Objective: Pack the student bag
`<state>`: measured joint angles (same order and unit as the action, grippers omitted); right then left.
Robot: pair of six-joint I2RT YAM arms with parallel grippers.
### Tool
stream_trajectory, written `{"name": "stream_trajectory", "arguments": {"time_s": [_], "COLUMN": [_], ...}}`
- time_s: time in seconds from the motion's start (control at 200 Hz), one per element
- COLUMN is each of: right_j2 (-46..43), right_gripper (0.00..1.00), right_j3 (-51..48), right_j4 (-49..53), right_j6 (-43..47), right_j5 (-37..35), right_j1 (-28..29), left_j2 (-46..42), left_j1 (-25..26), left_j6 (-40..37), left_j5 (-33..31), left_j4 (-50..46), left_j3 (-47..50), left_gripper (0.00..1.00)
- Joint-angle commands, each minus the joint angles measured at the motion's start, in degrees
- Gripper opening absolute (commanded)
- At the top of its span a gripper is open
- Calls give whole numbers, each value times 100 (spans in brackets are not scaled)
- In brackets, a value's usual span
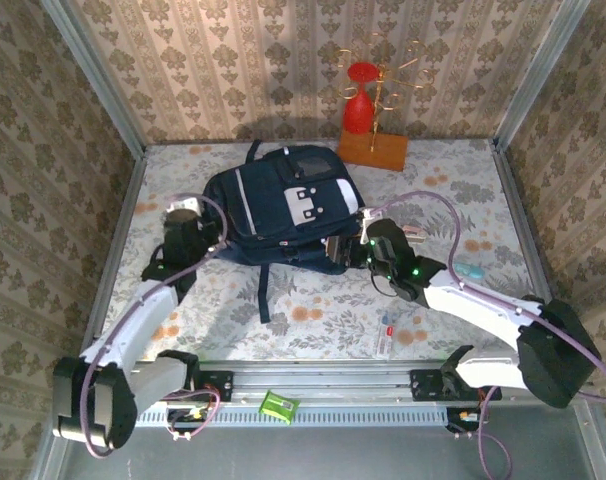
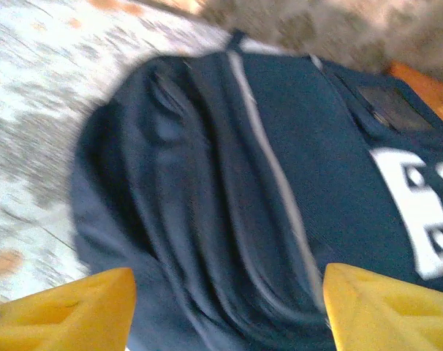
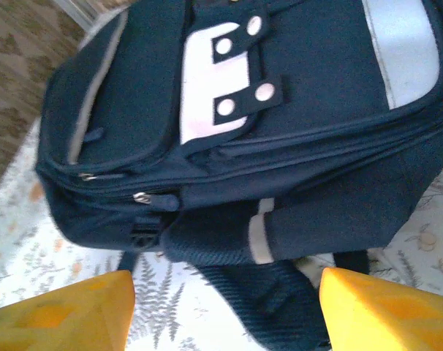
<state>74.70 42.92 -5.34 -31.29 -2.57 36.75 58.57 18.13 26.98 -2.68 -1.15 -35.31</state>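
1. Student bag (image 1: pixel 283 205): it lies flat on the flowered table (image 1: pixel 453 195), toward 12 o'clock from the table's middle. Its grey-white patch (image 1: pixel 305 203) faces up and a dark strap (image 1: pixel 264 290) trails toward 6 o'clock. In the overhead view the right arm covers the bag's corner at 4 o'clock. In the left wrist view the bag (image 2: pixel 229 183) is blurred and runs off the frame at 3 o'clock. In the right wrist view the bag (image 3: pixel 280 146) is cut off at 12 and 3 o'clock.
2. Left gripper (image 1: pixel 205 238): it sits at the bag's 8 o'clock side, close against the fabric. Whether it touches the bag cannot be told. From its own camera the left gripper (image 2: pixel 229 314) has its yellow fingers (image 2: pixel 68 307) spread wide. Only folds of the bag lie beyond the gap, and nothing is pinched.
3. Right gripper (image 1: pixel 348 250): it is at the bag's 4 o'clock corner. From its wrist the right gripper (image 3: pixel 225 307) is likewise spread and grips nothing. The bag's side and a ribbed strap sit just ahead of it.
4. Wooden stand (image 1: pixel 373 150): it is at the bag's 1 o'clock, with gold wire hooks and a red object (image 1: pixel 358 100) whose kind is hard to make out.
5. Green item (image 1: pixel 278 405): it is on the near rail, at 6 o'clock.
6. Pen-like item (image 1: pixel 386 330): it is at the bag's 5 o'clock, too small to identify.
7. Teal item (image 1: pixel 470 270): it is beside the right arm and also unclear.
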Motion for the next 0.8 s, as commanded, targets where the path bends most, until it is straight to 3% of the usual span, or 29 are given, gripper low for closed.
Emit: {"name": "stream_trajectory", "arguments": {"time_s": [0.0, 0.115, 0.29, 0.63, 0.795], "right_j2": [794, 1681, 2605, 2873, 2924], "right_gripper": [68, 63, 53, 48, 48], "right_j3": [773, 1229, 1486, 890, 738], "right_j4": [332, -123, -408, -1109, -1257], "right_j6": [375, 273, 55, -422, -530], "right_j5": [187, 758, 1008, 991, 918], "right_j1": [21, 25, 21, 68, 119], "left_j2": [-54, 293, 1067, 2033, 2354], "left_j1": [449, 1042, 1317, 1658, 1915], "left_j6": [435, 787, 1193, 1454, 1231], "left_j5": [276, 205, 83, -1246, -2093], "left_j4": [-255, -167, 153, 144, 93], "left_j3": [160, 81, -189, -581, -800], "left_gripper": [65, 62, 62, 64, 66]}}
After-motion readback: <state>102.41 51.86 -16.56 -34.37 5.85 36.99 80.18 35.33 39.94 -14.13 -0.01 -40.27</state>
